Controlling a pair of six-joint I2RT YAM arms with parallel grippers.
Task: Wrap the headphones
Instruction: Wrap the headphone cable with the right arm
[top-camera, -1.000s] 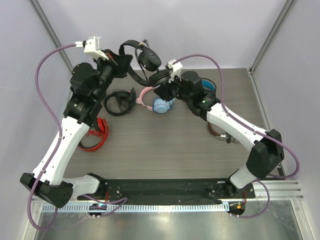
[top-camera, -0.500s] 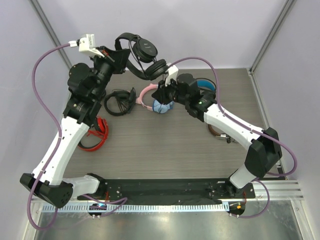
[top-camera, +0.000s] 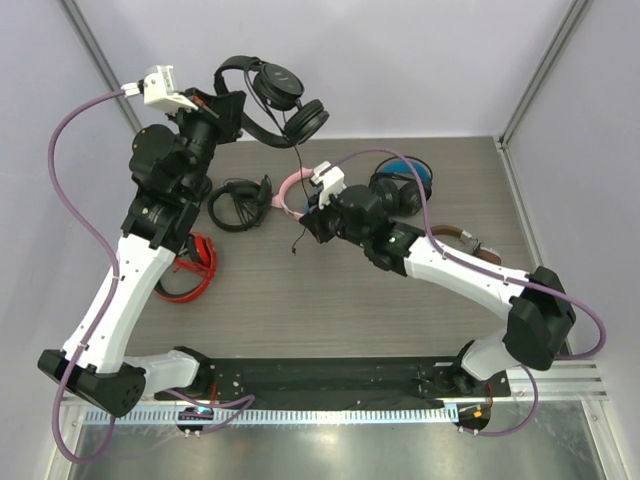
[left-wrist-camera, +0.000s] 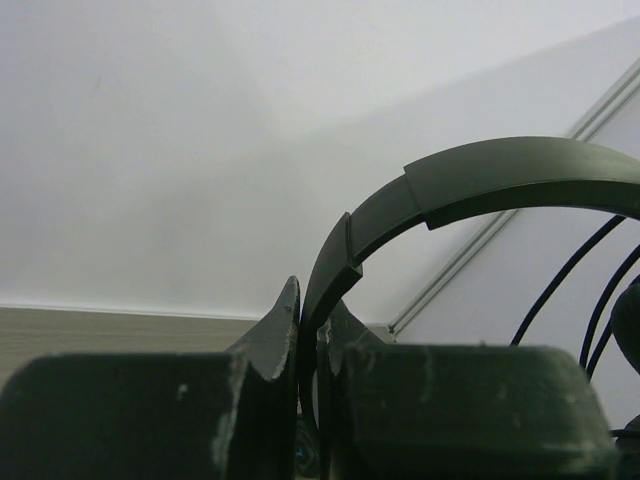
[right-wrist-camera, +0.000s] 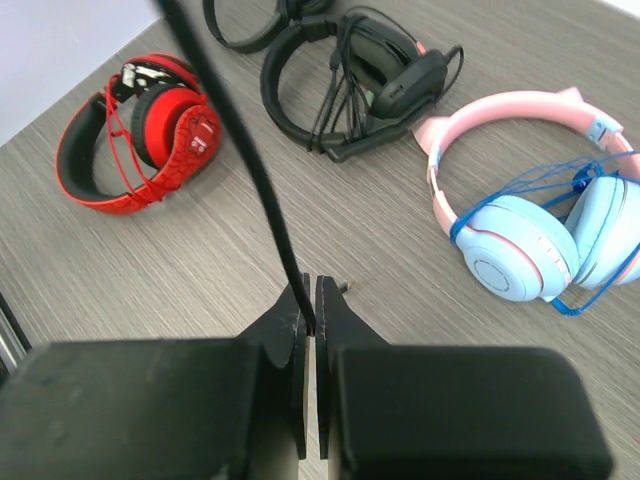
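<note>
The slim black headphones (top-camera: 272, 92) hang in the air at the back left. My left gripper (top-camera: 230, 108) is shut on their thin headband (left-wrist-camera: 470, 180), which runs between the fingers in the left wrist view. Their two round earcups point right. The thin black cable (top-camera: 299, 170) drops from the lower earcup toward the table. My right gripper (top-camera: 308, 222) is shut on this cable (right-wrist-camera: 250, 150) well above the table, and its fingertips (right-wrist-camera: 300, 305) pinch the cable. The cable's end dangles just below the right gripper.
On the table lie pink-and-blue headphones (top-camera: 288, 190) (right-wrist-camera: 530, 230), a black headset with a mic (top-camera: 238, 203) (right-wrist-camera: 350, 85), red headphones (top-camera: 195, 265) (right-wrist-camera: 150, 130), a bulky black pair with blue lining (top-camera: 400, 185) and a brown pair (top-camera: 465, 240).
My left gripper has carried the headphones left and farther back. My right gripper has moved from beside the earcup down and forward along the cable, toward the table.
</note>
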